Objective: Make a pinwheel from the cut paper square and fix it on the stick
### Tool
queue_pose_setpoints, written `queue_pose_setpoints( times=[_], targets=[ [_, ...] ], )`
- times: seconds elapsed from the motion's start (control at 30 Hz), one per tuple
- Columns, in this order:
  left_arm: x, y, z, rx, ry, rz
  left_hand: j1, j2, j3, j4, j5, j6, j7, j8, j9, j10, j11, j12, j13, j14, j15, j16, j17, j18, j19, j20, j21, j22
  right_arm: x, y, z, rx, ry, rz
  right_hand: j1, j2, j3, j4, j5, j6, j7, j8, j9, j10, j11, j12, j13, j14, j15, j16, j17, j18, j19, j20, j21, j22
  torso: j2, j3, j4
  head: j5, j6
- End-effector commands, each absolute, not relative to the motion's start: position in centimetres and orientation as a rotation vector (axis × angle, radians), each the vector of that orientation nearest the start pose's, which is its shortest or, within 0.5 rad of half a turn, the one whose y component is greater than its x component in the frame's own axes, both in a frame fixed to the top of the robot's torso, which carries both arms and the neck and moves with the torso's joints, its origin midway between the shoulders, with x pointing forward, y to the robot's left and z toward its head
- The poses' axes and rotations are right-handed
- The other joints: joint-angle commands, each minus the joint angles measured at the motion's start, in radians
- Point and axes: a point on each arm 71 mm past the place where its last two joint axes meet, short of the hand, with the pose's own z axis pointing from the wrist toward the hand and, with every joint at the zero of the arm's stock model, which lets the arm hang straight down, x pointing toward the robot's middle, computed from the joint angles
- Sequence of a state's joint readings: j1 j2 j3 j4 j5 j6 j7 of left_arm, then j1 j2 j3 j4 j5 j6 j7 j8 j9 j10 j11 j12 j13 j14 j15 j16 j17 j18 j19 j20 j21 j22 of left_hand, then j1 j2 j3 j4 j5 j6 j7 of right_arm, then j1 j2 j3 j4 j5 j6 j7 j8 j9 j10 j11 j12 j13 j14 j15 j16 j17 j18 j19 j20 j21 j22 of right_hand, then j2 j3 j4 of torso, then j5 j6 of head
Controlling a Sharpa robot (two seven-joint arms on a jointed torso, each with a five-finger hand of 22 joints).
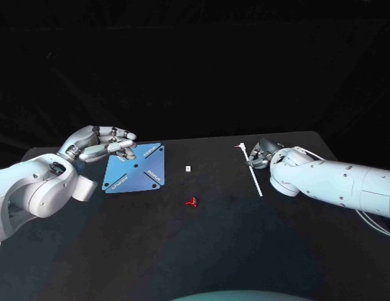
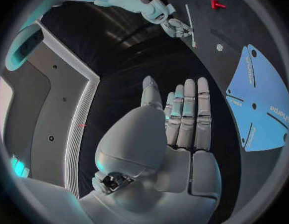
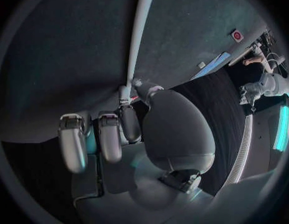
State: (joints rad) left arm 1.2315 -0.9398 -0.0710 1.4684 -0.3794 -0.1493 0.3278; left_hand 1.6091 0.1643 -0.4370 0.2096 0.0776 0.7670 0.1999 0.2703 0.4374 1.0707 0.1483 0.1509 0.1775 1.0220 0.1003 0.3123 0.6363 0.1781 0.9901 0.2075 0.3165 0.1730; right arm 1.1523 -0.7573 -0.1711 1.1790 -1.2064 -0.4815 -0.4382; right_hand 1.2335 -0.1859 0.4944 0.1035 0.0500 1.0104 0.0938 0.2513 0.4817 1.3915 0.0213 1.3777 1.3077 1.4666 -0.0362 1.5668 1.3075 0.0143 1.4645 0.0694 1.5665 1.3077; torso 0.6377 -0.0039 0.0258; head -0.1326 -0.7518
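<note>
Pinching thin white stick (image 1: 254,175) (image 3: 139,30), blue cut paper square (image 1: 137,168) (image 2: 263,99) flat on black table (image 1: 213,238)

The right hand (image 1: 268,152) (image 3: 138,129) pinches the stick a little beyond its middle, between thumb and fingertip. The stick lies right of centre, running near to far. The paper square is at left. The left hand (image 1: 100,145) (image 2: 182,134) is at its far left corner, fingers straight, side by side, holding nothing. A small red pin (image 1: 191,202) (image 2: 216,4) lies near centre. A tiny white piece (image 1: 188,168) sits between paper and stick.

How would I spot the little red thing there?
Start at the black table. Between the blue paper square and the white stick, nearer the robot, lies a small red piece. It is the larger red thing; the tiny piece beyond it is white.
</note>
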Motion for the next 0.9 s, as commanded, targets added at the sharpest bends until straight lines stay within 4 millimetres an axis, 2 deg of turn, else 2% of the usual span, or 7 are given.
queue_pose_setpoints(
  times=[0.03, 0.4, 0.5, 0.63, 0.7, 0.77, 0.9],
  targets=[
    [49.13, 25.85, -17.58, -0.718, 1.618, -1.402, -0.005, 0.001, -0.021, -0.005, 0.004, 0.006, 0.005, -0.004, -0.001, 0.009, 0.0, -0.006, -0.002, 0.007, -0.001, -0.005, 0.0, 0.002, 0.006, -0.002, -0.004, -0.001, 51.21, -29.88, -27.99, 0.406, 1.842, 0.093, 0.007, -0.003, 0.002, -0.005, 0.006, 0.007, 0.0, 0.005, 0.001, 0.004, -0.002, 0.003, 0.048, 0.104, -0.008, 0.004, 0.263, -0.014, 0.106, -0.005, 0.004, 0.263, 0.0, -0.0001, 0.0004, -0.001, -0.002],
    [49.1, 25.82, -17.58, -0.721, 1.622, -1.405, -0.005, 0.002, -0.021, -0.005, 0.003, 0.006, 0.005, -0.004, -0.002, 0.01, 0.0, -0.008, -0.002, 0.008, -0.001, -0.006, 0.0, 0.002, 0.008, -0.002, -0.005, -0.002, 51.12, -29.99, -28.16, 0.396, 1.859, 0.031, -0.009, -0.01, 0.006, -0.003, 0.02, 0.025, -0.007, 0.015, 0.01, 0.01, -0.008, 0.007, 0.054, 0.104, -0.013, 0.004, 0.263, -0.014, 0.106, -0.01, 0.004, 0.263, 0.0, 0.0002, -0.0004, -0.002, -0.005],
    [49.08, 25.8, -17.59, -0.722, 1.624, -1.406, -0.005, 0.002, -0.021, -0.005, 0.003, 0.006, 0.005, -0.004, -0.002, 0.01, 0.0, -0.008, -0.002, 0.008, -0.001, -0.006, 0.0, 0.002, 0.008, -0.002, -0.005, -0.002, 51.06, -29.95, -28.15, 0.395, 1.858, 0.011, -0.012, -0.01, 0.031, -0.011, 0.089, 0.043, -0.018, 0.026, 0.021, 0.033, -0.019, 0.029, 0.08, 0.104, -0.023, 0.004, 0.263, -0.014, 0.106, -0.019, 0.004, 0.263, 0.0, 0.0002, -0.0002, -0.003, -0.007],
    [49.06, 25.8, -17.6, -0.722, 1.626, -1.406, -0.005, 0.002, -0.021, -0.005, 0.003, 0.006, 0.005, -0.004, -0.002, 0.01, 0.0, -0.008, -0.002, 0.008, -0.001, -0.006, 0.0, 0.002, 0.008, -0.002, -0.005, -0.002, 50.99, -29.85, -28.12, 0.393, 1.856, -0.001, -0.01, -0.005, 0.055, -0.025, 0.138, 0.052, -0.025, 0.033, 0.03, 0.051, -0.025, 0.046, 0.101, 0.104, -0.029, 0.004, 0.263, -0.014, 0.106, -0.025, 0.004, 0.263, 0.0, -0.0002, -0.0003, -0.005, -0.009],
    [49.05, 25.79, -17.6, -0.723, 1.627, -1.407, -0.005, 0.002, -0.021, -0.005, 0.003, 0.006, 0.005, -0.004, -0.002, 0.01, 0.0, -0.008, -0.002, 0.008, -0.001, -0.006, 0.0, 0.002, 0.008, -0.002, -0.005, -0.002, 50.97, -29.73, -28.07, 0.389, 1.849, -0.005, -0.013, -0.006, 0.074, -0.042, 0.187, 0.059, -0.03, 0.042, 0.04, 0.069, -0.03, 0.064, 0.123, 0.104, -0.033, 0.004, 0.263, -0.014, 0.106, -0.029, 0.004, 0.263, 0.0, -0.0001, -0.0006, -0.005, -0.009],
    [49.05, 25.78, -17.6, -0.724, 1.628, -1.407, -0.005, 0.002, -0.021, -0.005, 0.003, 0.006, 0.005, -0.004, -0.002, 0.01, 0.0, -0.008, -0.002, 0.008, -0.001, -0.006, 0.0, 0.002, 0.008, -0.002, -0.005, -0.002, 50.98, -29.66, -27.99, 0.39, 1.838, -0.006, -0.009, -0.002, 0.087, -0.058, 0.209, 0.068, -0.036, 0.051, 0.049, 0.09, -0.034, 0.087, 0.149, 0.104, -0.037, 0.004, 0.263, -0.014, 0.106, -0.032, 0.004, 0.263, 0.0, 0.0, -0.0003, -0.005, -0.01],
    [49.04, 25.78, -17.6, -0.725, 1.629, -1.408, -0.005, 0.002, -0.021, -0.005, 0.003, 0.006, 0.005, -0.004, -0.002, 0.01, 0.0, -0.008, -0.002, 0.008, -0.001, -0.006, 0.0, 0.002, 0.008, -0.002, -0.005, -0.002, 51.02, -29.61, -27.8, 0.403, 1.805, 0.0, -0.019, 0.001, 0.094, -0.069, 0.219, 0.079, -0.043, 0.066, 0.063, 0.11, -0.04, 0.107, 0.173, 0.104, -0.042, 0.004, 0.263, -0.014, 0.106, -0.036, 0.004, 0.263, 0.0, 0.0001, 0.0004, -0.004, -0.011]
  ],
)
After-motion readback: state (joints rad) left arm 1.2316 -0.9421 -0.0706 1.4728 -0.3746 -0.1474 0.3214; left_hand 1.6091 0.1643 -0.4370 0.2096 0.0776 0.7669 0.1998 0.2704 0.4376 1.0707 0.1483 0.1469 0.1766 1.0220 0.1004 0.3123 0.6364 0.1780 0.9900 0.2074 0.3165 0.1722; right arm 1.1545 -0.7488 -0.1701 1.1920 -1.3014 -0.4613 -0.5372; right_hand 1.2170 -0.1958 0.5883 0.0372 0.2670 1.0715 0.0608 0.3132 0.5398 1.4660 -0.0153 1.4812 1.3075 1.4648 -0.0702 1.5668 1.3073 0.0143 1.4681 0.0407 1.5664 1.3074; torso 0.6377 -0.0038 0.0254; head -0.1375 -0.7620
